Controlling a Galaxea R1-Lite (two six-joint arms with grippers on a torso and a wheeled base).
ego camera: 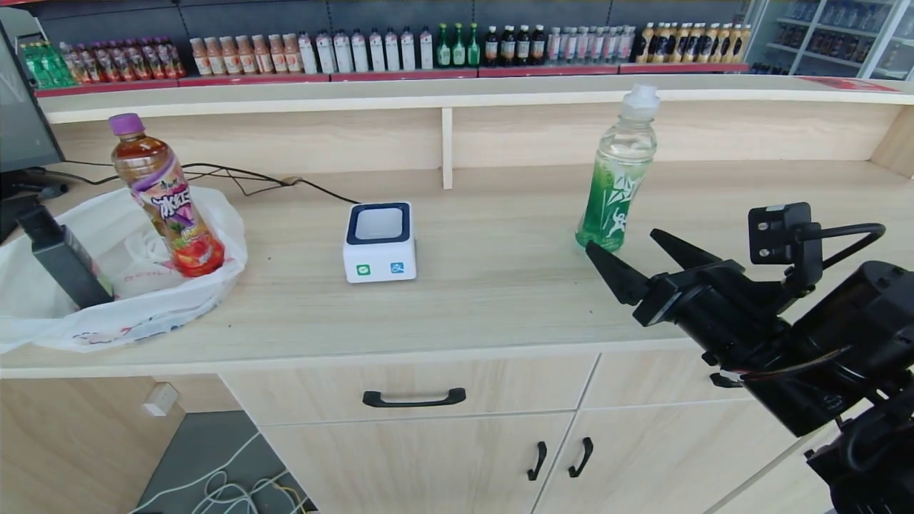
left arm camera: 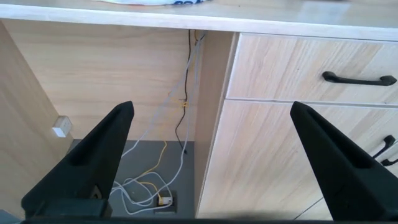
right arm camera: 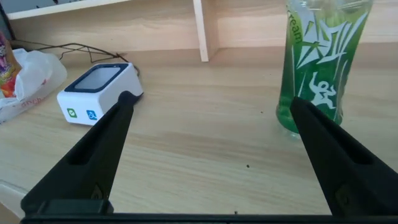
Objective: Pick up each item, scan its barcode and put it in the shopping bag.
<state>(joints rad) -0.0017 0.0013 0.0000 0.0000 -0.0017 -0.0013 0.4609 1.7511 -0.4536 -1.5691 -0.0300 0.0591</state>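
Green bottle [ego camera: 618, 178] standing upright on table [ego camera: 500, 300], well apart from scanner [ego camera: 379, 241]. Right jaws hovering near it, spread wide, probably lining up grasp. Tea bottle [ego camera: 168, 196] already sitting in shopping bag [ego camera: 43, 285]. Left jaws hanging open below table edge.

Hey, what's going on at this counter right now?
A robot is working a checkout. Its right end effector is open, just short of the green bottle, which stands upright on the counter and is not gripped. The tea bottle already sits in the shopping bag, left of the scanner. The left end effector is open, down by the cabinet below the counter.
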